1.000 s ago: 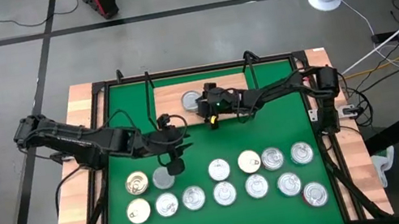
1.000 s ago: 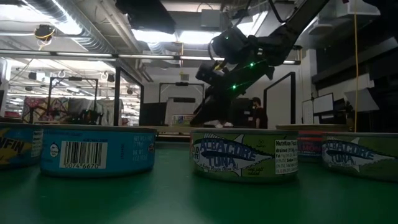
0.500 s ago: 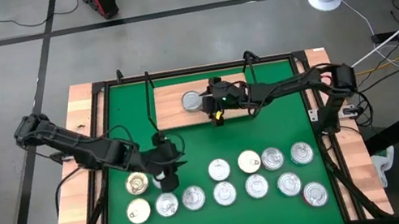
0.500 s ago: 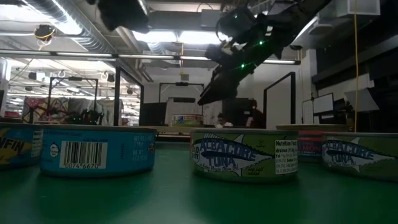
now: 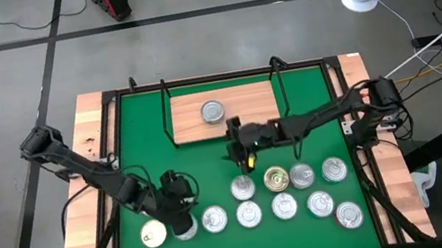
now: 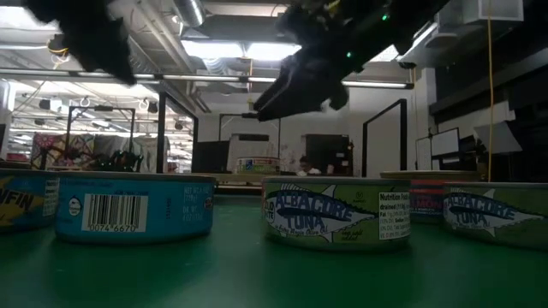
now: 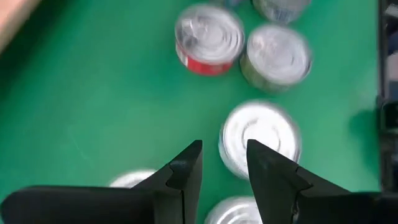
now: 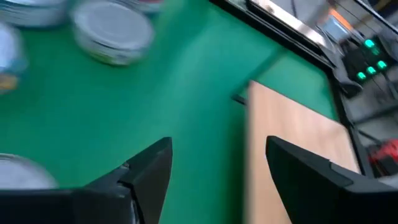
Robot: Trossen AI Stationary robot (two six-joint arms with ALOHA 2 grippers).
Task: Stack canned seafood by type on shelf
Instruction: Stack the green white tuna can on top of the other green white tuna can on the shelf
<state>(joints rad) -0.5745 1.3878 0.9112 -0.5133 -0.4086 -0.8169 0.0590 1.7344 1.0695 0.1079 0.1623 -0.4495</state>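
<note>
Several tins of canned seafood (image 5: 284,207) stand in two rows on the green mat near the table's front edge. One silvery tin (image 5: 212,111) rests on its base on the shelf (image 5: 246,110), a light-wood board at the far middle. My left gripper (image 5: 178,206) hangs open over the near-left tins; in its wrist view the fingers (image 7: 224,149) stand just short of a silver-lidded tin (image 7: 260,134), with nothing between them. My right gripper (image 5: 244,161) is open above bare mat between the shelf and the tins, holding nothing (image 8: 217,146).
Black wire uprights (image 5: 168,115) frame the shelf. A red-sided tin (image 7: 208,37) and a green-sided one (image 7: 277,53) stand beyond the left fingers. In the low view a teal tin (image 6: 135,208) and an albacore tuna tin (image 6: 336,212) stand close by.
My left gripper has gone down and toward the table's near-left, rolling about its own line, and now hangs over the near-left tins. My right gripper has drawn back from the shelf toward the near edge, rising a little; the tin stays on the board.
</note>
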